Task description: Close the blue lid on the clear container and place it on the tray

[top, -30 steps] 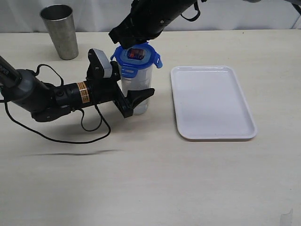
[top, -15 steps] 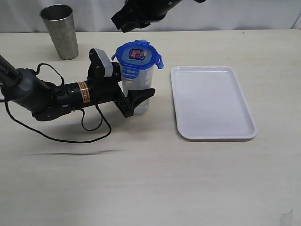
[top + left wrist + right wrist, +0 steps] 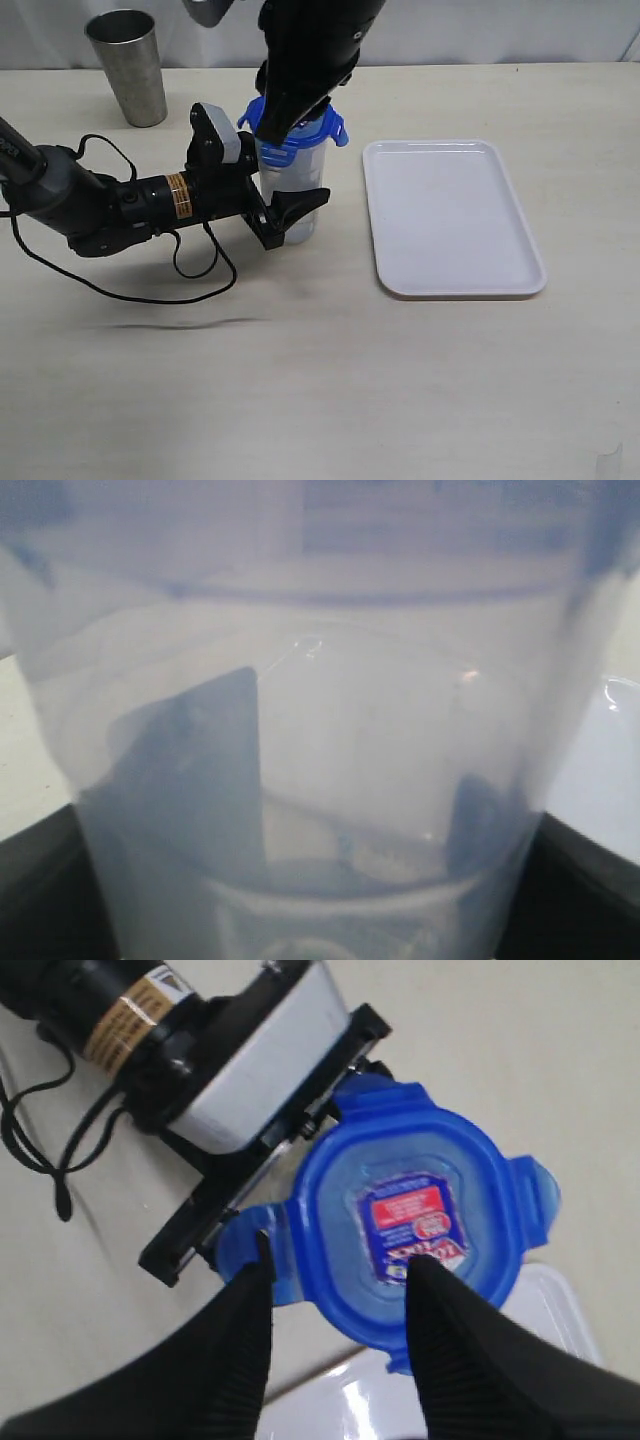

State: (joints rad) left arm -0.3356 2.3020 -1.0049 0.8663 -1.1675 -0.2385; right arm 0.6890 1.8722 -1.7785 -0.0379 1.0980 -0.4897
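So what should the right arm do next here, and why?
Probably lower the right gripper to press the blue lid down and start snapping a tab. The lid sits on the clear container with its tabs flaring outward, the right jaws are open just above it, and the left gripper clamps the container's side.

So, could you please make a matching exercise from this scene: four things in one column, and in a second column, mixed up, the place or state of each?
Things:
1. blue lid
2. clear container
3. tray
4. steel cup

Places or states:
a. white, lying flat, nothing on it
b. held between the left arm's fingers
c. standing alone, top left of the exterior view
d. sitting on top of the container

Pairs: 1-d, 2-b, 3-a, 4-c
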